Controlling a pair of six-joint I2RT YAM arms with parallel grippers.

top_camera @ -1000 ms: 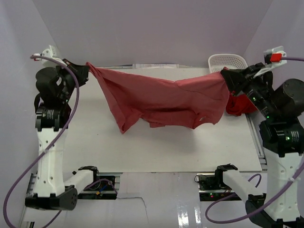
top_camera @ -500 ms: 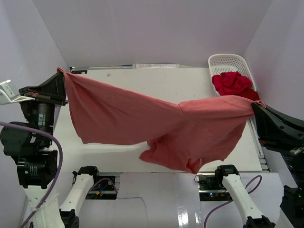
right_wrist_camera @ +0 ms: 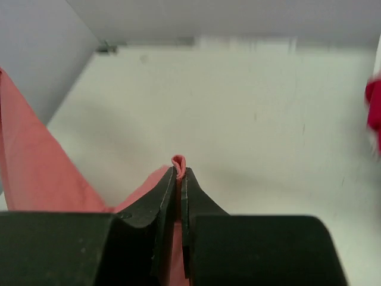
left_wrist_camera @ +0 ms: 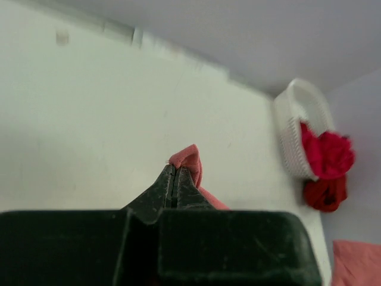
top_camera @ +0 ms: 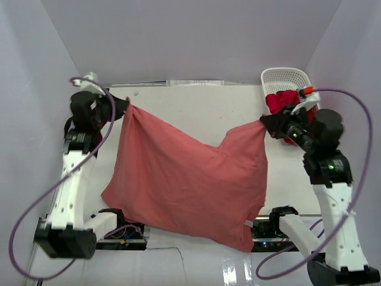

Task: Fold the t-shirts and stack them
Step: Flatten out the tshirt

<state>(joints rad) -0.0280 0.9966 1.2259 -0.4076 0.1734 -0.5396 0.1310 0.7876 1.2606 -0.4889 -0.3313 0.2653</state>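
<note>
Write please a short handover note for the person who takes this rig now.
Left gripper: shut on a corner of the salmon shirt.
Right gripper: shut on another corner.
The shirt hangs spread between them above the table.
Crimson shirt in the white basket; darker red shirt at its near end.
Done: nothing folded yet. Left: fold all three, stack them.

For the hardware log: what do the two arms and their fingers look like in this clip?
The left arm and right arm have white links with black joints and black bases. A purple cable loops off each. The right wrist carries a small red tab. The fingers are black, tapering to narrow tips.
</note>
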